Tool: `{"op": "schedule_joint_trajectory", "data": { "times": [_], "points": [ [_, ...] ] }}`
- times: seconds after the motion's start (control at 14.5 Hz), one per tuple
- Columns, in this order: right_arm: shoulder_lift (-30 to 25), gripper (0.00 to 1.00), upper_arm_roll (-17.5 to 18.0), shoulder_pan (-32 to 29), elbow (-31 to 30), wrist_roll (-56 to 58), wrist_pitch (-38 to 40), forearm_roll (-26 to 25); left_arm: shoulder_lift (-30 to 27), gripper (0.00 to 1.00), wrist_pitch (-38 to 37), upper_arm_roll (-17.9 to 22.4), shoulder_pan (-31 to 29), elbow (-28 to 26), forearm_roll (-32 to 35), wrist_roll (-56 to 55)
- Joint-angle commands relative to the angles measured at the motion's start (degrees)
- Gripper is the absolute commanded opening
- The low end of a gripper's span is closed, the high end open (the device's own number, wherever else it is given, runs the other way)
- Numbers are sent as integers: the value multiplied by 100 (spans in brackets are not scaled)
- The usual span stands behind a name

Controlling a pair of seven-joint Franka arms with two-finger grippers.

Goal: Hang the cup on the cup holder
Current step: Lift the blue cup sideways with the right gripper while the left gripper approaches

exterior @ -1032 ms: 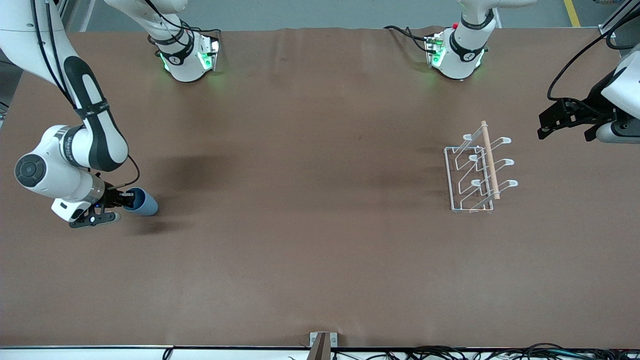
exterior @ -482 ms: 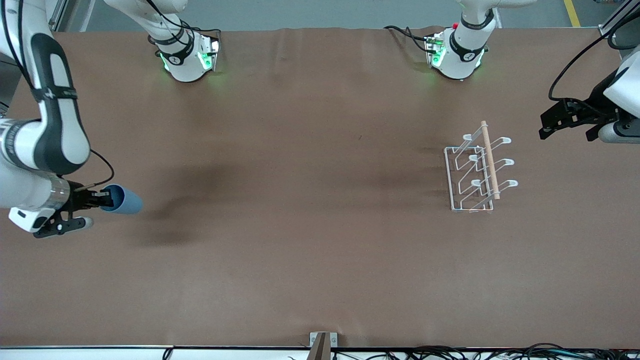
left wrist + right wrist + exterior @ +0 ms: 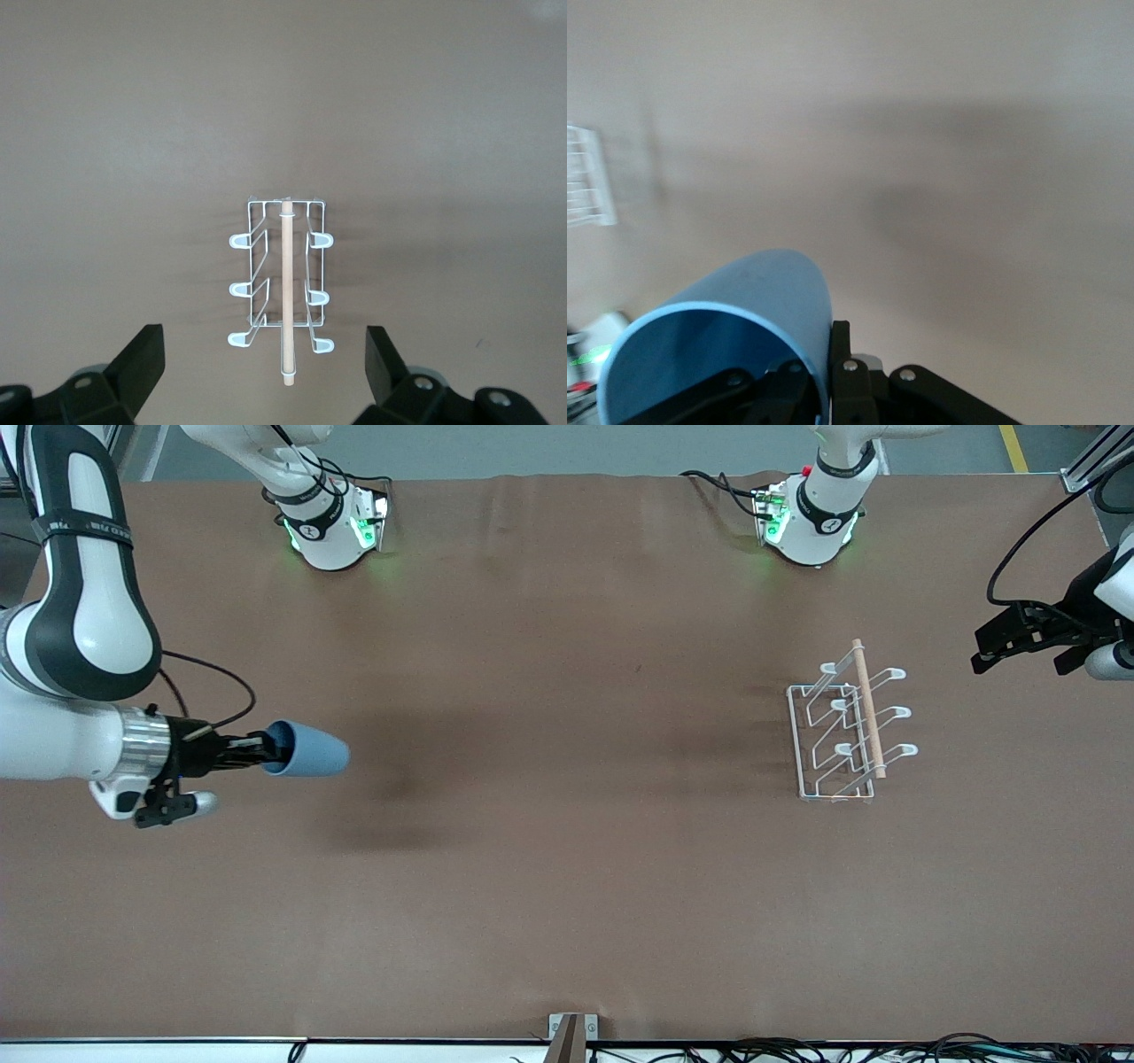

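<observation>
Cup [image 3: 306, 750] clenched sideways by right claw [image 3: 266, 751] above table [image 3: 567, 868]; left claw [image 3: 997, 642] waits released near cup holder [image 3: 846, 726]

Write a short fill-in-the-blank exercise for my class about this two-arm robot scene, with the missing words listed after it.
1. The right gripper is shut on the rim of the light blue ____.
2. The cup is held lying on its ____, above the table.
3. The cup holder has a wooden ____ along its top.
4. The left gripper, waiting, has its jaws ____.

Missing words: cup; side; rod; open
</observation>
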State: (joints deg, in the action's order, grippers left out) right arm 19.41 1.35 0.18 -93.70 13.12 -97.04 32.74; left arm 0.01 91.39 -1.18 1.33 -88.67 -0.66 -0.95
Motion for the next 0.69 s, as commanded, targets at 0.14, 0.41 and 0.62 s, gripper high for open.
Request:
{"op": "schedule_joint_trajectory", "data": {
  "times": [0.14, 0.41, 0.62],
  "points": [
    [-51, 0, 663, -18, -350, -608, 19, 1688, -45, 100, -25, -75, 52, 226, 110, 78],
    [-25, 0, 1393, 35, -833, -828, -95, 2666, 42, 100, -629, -153, 279, 192, 57, 60],
    [106, 0, 1920, 87, -1035, -837, -480, 3148, 201, 100, -790, -259, 439, 236, 119, 34]
  ]
}}
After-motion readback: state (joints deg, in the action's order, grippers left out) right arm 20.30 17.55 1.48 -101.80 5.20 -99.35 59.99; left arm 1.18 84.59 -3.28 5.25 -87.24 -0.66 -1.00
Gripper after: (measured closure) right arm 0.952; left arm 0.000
